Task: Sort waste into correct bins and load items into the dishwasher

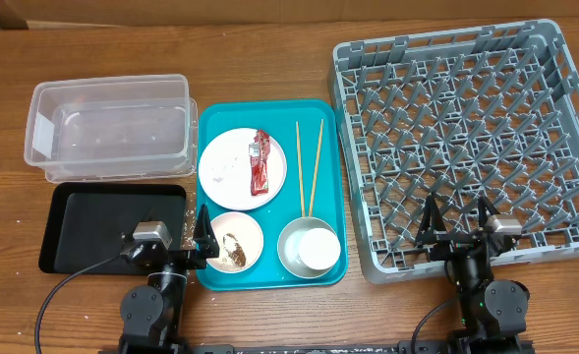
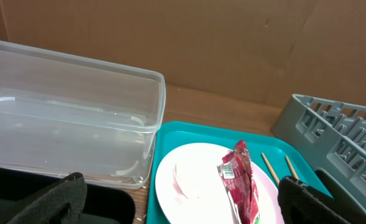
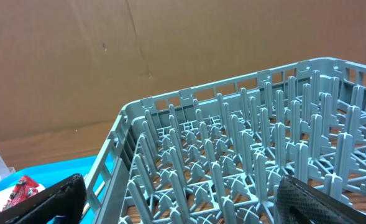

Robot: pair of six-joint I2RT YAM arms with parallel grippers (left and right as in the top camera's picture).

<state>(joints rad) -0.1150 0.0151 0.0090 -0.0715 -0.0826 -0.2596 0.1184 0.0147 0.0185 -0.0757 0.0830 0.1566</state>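
Note:
A red sachet wrapper (image 1: pixel 260 162) lies on the round white plate (image 1: pixel 232 169) on the teal tray; both show in the left wrist view, wrapper (image 2: pixel 240 180) and plate (image 2: pixel 195 186). Two chopsticks (image 1: pixel 309 172) lie right of the plate. A pale bowl with brown scraps (image 1: pixel 234 241) and a second bowl holding a white cup (image 1: pixel 318 248) sit at the tray's front. The clear tub (image 1: pixel 110 128) and black tray (image 1: pixel 97 224) are at left. The grey dish rack (image 1: pixel 466 147) is at right. My left gripper (image 1: pixel 197 239) and right gripper (image 1: pixel 456 224) are open and empty, raised above the table front.
The teal serving tray (image 1: pixel 333 197) sits between the bins and the rack. The clear tub (image 2: pixel 71 124) is empty. A cardboard wall stands behind the table. The rack (image 3: pixel 245 155) has upright pegs throughout.

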